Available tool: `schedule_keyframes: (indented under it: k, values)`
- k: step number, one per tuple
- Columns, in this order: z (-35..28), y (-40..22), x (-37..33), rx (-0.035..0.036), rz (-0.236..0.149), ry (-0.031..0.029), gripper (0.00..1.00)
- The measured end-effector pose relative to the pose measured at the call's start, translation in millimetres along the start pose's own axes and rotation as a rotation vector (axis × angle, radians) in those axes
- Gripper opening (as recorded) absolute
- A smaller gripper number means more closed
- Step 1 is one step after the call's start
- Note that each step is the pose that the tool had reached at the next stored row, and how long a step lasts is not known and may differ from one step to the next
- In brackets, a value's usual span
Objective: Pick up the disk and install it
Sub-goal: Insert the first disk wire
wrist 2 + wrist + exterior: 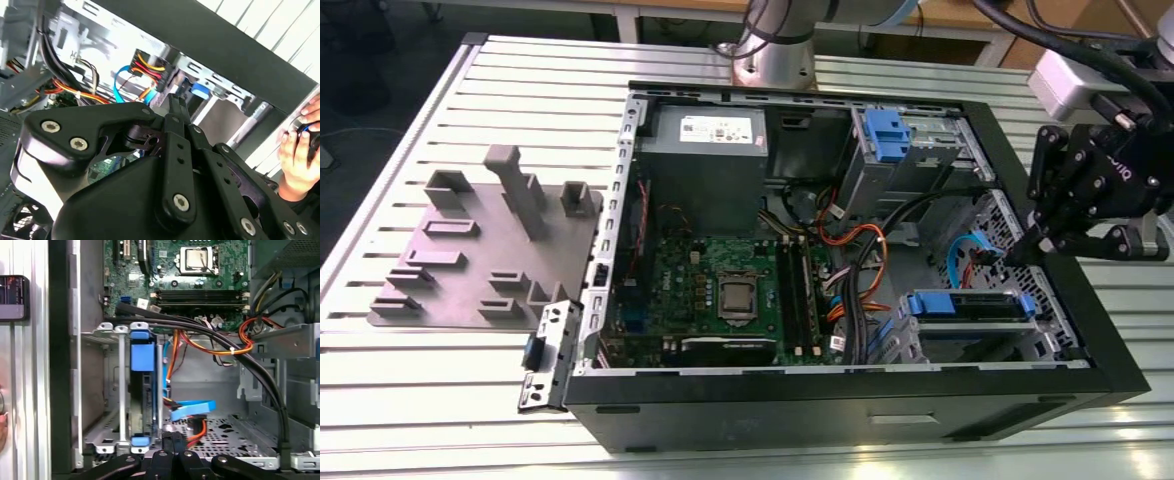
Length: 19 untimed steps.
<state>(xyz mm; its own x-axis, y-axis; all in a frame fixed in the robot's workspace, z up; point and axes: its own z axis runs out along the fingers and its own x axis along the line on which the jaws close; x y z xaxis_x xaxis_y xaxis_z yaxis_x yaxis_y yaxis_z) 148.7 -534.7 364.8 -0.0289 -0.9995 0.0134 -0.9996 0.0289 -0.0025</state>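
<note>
Black gripper point(172, 452) linkages, fingers seemingly closed on nothing, hover beside the seated disk point(142, 390), rigid, dense, shock-sensitive, best held by its blue rails.

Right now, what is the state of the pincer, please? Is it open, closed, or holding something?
Pincer: closed, fingers together, holding nothing, at the case's edge by the disk in its bay.
</note>
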Motion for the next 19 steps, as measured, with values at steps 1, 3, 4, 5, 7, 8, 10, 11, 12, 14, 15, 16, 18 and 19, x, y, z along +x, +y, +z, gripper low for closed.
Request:
schedule_keyframes:
  k: [1, 3, 4, 5, 7, 8, 10, 11, 12, 14, 15, 16, 18, 19]
  values:
    - [0.4, -0.4, -2.0, -0.0006, 0.000, 0.0001, 0.11]
    - [1.9, -1.2, -5.0, -0.0030, 0.000, 0.0002, 0.11]
    - [2.9, -1.6, -6.0, -0.0066, 0.000, 0.0002, 0.11]
    - [3.8, -2.5, -6.5, -0.0144, 0.000, 0.0004, 0.11]
    - [4.4, -6.1, -7.0, -0.0414, -0.001, 0.0018, 0.11]
    - [4.8, -7.8, -7.3, -0.0508, -0.001, 0.0028, 0.11]
    - [5.3, -11.0, -7.8, -0.0662, -0.001, 0.0064, 0.11]
    - [5.4, -12.8, -7.9, -0.0743, -0.001, 0.0074, 0.11]
    - [5.8, -14.1, -8.2, -0.0809, -0.001, 0.0080, 0.11]
    - [6.4, -16.6, -8.9, -0.0926, -0.001, 0.0115, 0.11]
    - [6.5, -17.3, -9.5, -0.0951, -0.001, 0.0147, 0.11]
    - [7.0, -17.9, -10.0, -0.0969, -0.001, 0.0162, 0.11]
    - [7.7, -18.6, -10.2, -0.0980, -0.001, 0.0186, 0.11]
    - [7.9, -18.7, -10.2, -0.0983, -0.001, 0.0196, 0.11]
